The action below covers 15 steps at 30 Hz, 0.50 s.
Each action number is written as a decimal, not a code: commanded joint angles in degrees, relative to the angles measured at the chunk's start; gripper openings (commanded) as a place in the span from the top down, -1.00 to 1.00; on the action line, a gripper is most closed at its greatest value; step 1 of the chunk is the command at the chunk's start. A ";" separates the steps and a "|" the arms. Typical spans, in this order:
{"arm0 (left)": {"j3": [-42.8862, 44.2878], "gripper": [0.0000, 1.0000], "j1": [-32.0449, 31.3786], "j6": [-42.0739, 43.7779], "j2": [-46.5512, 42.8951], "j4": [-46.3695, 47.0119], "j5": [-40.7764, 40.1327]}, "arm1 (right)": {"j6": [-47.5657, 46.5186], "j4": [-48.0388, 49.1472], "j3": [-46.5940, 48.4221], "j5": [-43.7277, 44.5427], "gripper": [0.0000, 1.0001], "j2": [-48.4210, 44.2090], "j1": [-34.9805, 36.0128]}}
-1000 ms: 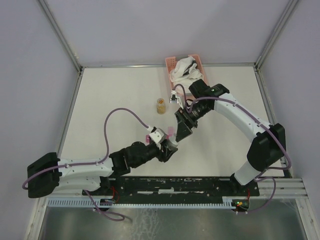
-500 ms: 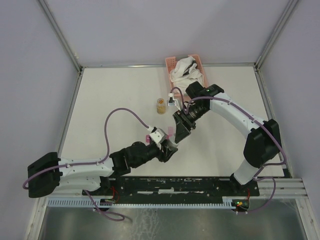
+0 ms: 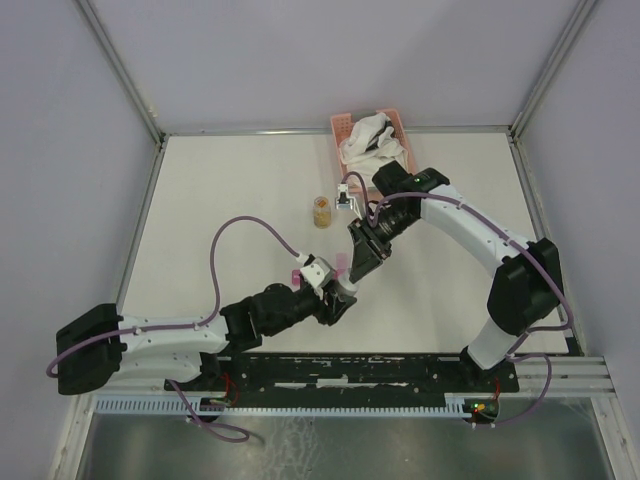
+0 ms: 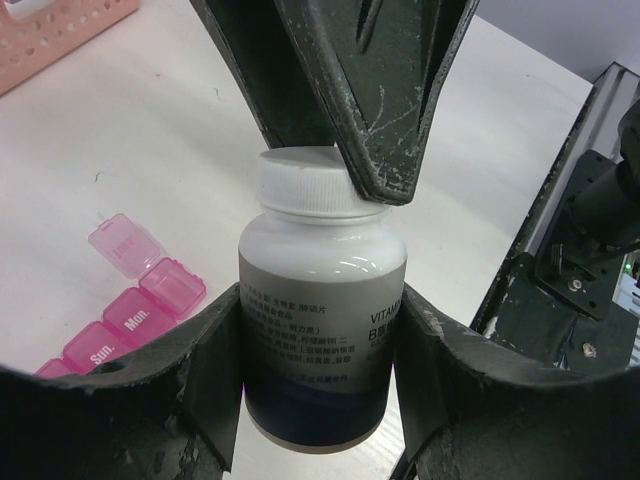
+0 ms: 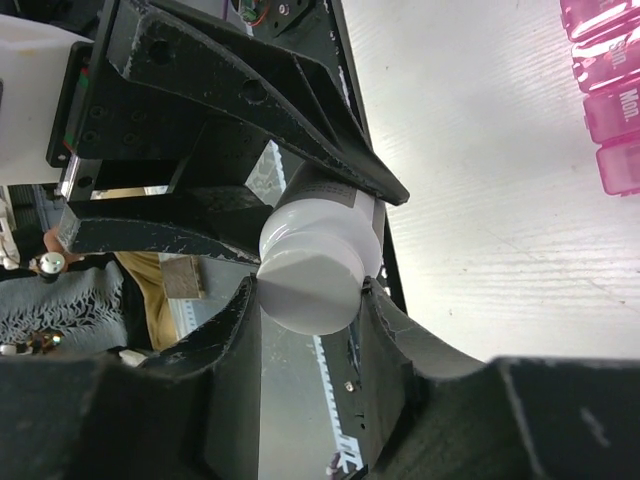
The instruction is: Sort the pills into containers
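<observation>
Currently the left gripper (image 4: 320,350) is clamping the pill bottle (image 4: 322,275) by its body at frame centre, its long axis pointing up into the right gripper (image 5: 308,318), which is pinching the cap (image 5: 308,285); the pink pill box (image 4: 135,315) is lying lower left

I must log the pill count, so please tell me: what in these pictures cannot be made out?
Pills inside the white bottle: all views, opaque wall, cap on.
Pill box, full length: left wrist, a finger of the left gripper covers its end; right wrist, the frame edge cuts it.
Bottle label: left wrist, print too small.
White bottle itself, top view: left gripper and right gripper cover it.
</observation>
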 commanded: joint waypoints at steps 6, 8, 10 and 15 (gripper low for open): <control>-1.09 0.94 1.91 -0.85 -1.98 6.23 8.59 | -19.12 -7.24 2.60 -3.26 0.85 -5.44 0.40; -1.54 0.94 3.05 -1.87 -2.27 7.37 12.41 | -24.65 -7.46 1.06 -3.07 0.85 -7.31 0.35; -1.54 0.94 4.04 -2.66 -2.38 7.89 16.07 | -32.68 -9.46 -0.55 -3.47 0.86 -9.09 0.40; -0.07 0.94 5.19 -3.34 -1.03 6.02 23.43 | -62.67 -20.51 -4.17 -3.89 0.92 -12.63 0.46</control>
